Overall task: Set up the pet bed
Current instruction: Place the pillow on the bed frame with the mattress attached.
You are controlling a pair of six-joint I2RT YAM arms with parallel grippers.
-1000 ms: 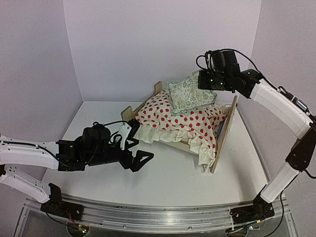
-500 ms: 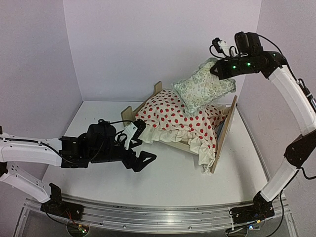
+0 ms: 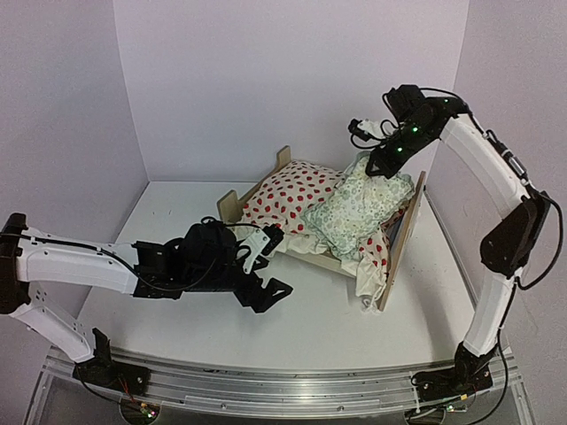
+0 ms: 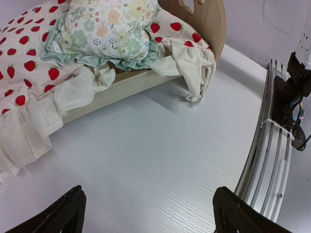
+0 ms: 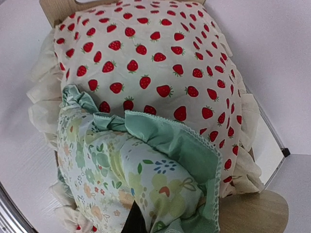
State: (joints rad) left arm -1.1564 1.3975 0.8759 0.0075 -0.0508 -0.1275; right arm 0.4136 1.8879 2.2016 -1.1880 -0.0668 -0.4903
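Top external view: the left arm lies low, stretched across the surface (image 3: 310,332), the left fingers (image 3: 273,290) spread wide and empty, just short of the pet bed (image 3: 406,232) at mid-surface. Beyond, the right arm arches high and bends down, the right fingers (image 3: 376,166) pinched shut on a corner of the floral pillow (image 3: 354,208), which lies on the strawberry cushion (image 3: 288,199).

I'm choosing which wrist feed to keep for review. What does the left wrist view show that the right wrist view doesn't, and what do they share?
Only the left wrist view: the open left gripper over bare table, the side rail of the pet bed, and the metal track at the table's edge. Only the right wrist view: most of the strawberry cushion from above, the footboard, and the right gripper pinching the floral pillow. Both: the floral pillow lying on the strawberry cushion, and the headboard.
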